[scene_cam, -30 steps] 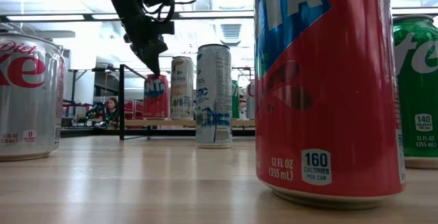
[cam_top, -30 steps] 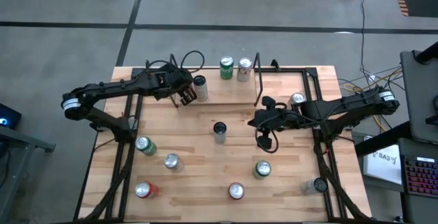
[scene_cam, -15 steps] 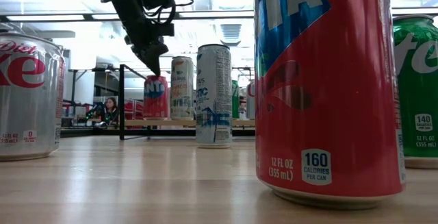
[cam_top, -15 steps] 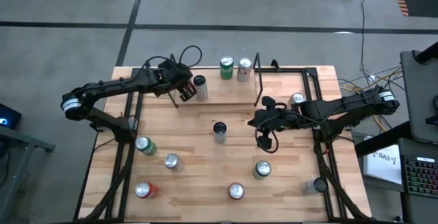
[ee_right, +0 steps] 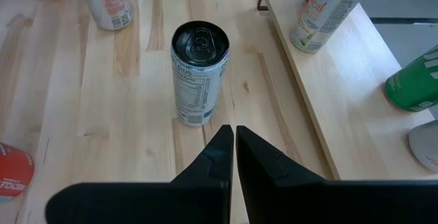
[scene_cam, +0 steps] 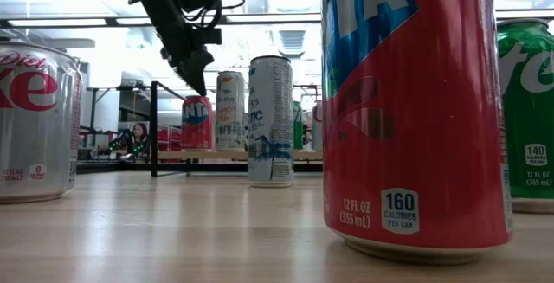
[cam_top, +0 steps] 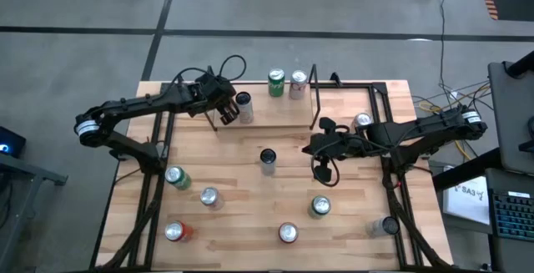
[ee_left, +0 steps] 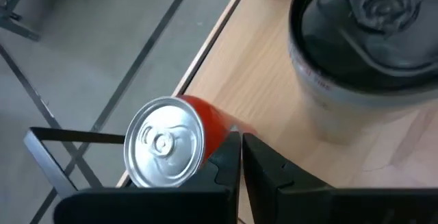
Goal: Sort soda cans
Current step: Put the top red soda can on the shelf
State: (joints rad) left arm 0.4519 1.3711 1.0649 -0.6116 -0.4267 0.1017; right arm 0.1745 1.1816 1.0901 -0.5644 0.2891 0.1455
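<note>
My left gripper point(cam_top: 224, 116) is shut over the raised wooden shelf point(cam_top: 284, 110) at the table's far side. Its fingertips point(scene_cam: 201, 86) hang just above a red can point(scene_cam: 196, 121), which stands upright on the shelf. The same red can shows beside the fingers in the left wrist view point(ee_left: 168, 145). A silver can with a dark top point(cam_top: 244, 106) stands right of it. My right gripper point(cam_top: 309, 149) is shut and held over mid-table. It points at a tall slim can with a dark top point(ee_right: 200, 73), which stands about a finger's length away.
A green can point(cam_top: 276, 83) and a white can point(cam_top: 298, 84) stand on the shelf by a black post point(cam_top: 313, 98). Several more cans stand on the table's near half, green point(cam_top: 319, 207), red point(cam_top: 288, 234) and silver point(cam_top: 209, 196) among them. Another can point(cam_top: 362, 123) stands by the right arm.
My left gripper has drawn back a little toward the table's far edge and turned slightly over the shelf. The cans have stayed where they were.
</note>
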